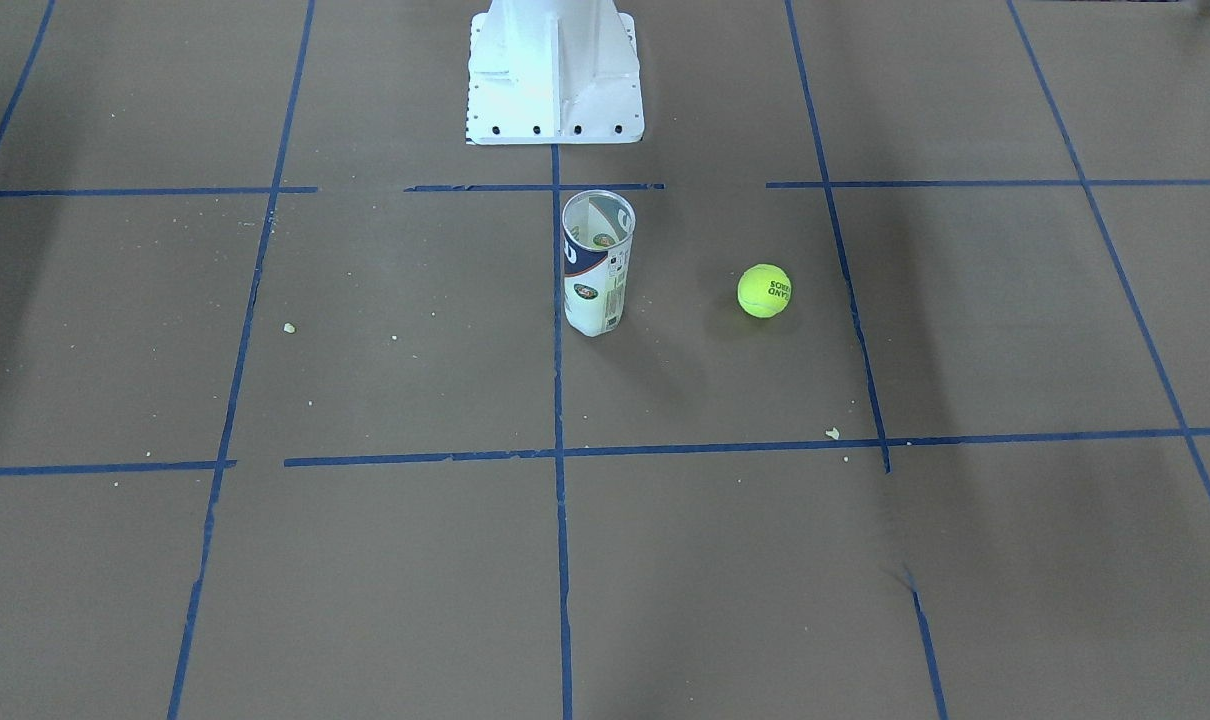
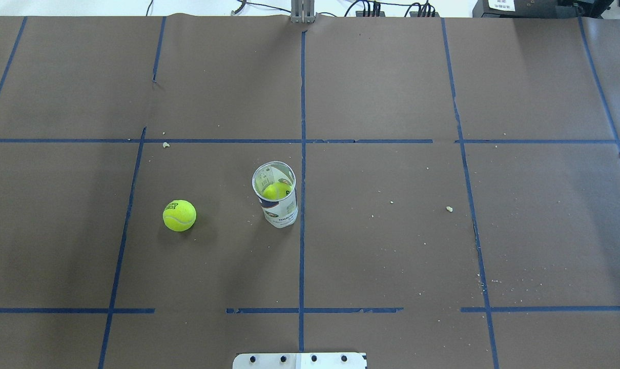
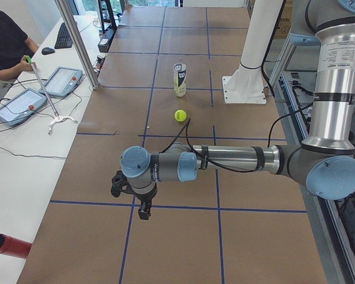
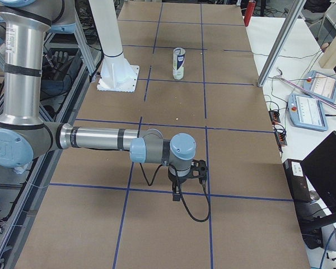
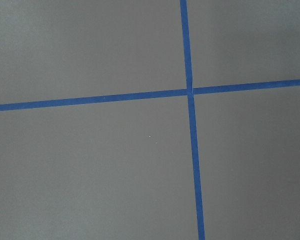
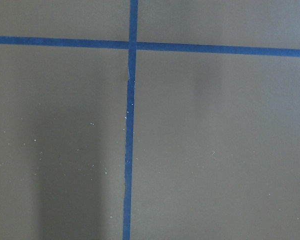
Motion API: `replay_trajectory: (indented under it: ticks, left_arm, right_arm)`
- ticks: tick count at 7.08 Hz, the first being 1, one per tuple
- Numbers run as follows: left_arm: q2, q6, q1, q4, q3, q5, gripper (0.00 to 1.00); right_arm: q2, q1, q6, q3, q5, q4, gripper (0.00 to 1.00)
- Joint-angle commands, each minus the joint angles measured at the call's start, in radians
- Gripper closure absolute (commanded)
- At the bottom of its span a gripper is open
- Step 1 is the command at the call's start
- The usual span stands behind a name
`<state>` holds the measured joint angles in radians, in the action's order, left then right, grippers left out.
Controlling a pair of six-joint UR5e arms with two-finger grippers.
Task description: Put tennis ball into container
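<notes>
The clear container (image 2: 275, 195) with its blue and white label stands upright near the table's middle, and a yellow-green ball (image 2: 276, 191) shows inside it. A loose tennis ball (image 2: 179, 215) lies on the brown paper to the container's left in the overhead view, a can's height away. The front view shows the tennis ball (image 1: 764, 290) and the container (image 1: 597, 262) too. My left gripper (image 3: 143, 212) hangs over the table far from both, and shows only in the left side view. My right gripper (image 4: 176, 193) shows only in the right side view. Both are open.
The white robot pedestal (image 1: 555, 75) stands just behind the container. Blue tape lines (image 2: 302, 154) divide the paper-covered table into squares. A side bench holds tablets (image 3: 62, 80) with a person beside it. A red cylinder (image 3: 9, 245) lies at the bench's near end.
</notes>
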<state>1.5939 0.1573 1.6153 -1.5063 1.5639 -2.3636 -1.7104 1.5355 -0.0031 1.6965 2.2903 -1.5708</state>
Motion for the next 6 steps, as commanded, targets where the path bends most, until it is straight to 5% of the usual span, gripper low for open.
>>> replay_trajectory:
  ticks: [1,4,6]
  left_arm:
    - [0.009,-0.001,-0.002,-0.003,0.004,0.0,0.0]
    - [0.038,-0.033,-0.037,-0.061,0.166,0.0,0.0]
    - [0.053,-0.307,-0.188,-0.061,0.376,0.001,0.0]
  right_arm:
    - [0.0,0.0,0.0,0.0,0.0,0.0,0.0]
    - [0.0,0.0,0.0,0.0,0.0,0.0,0.0]
    - [0.0,0.0,0.0,0.0,0.0,0.0,0.0]
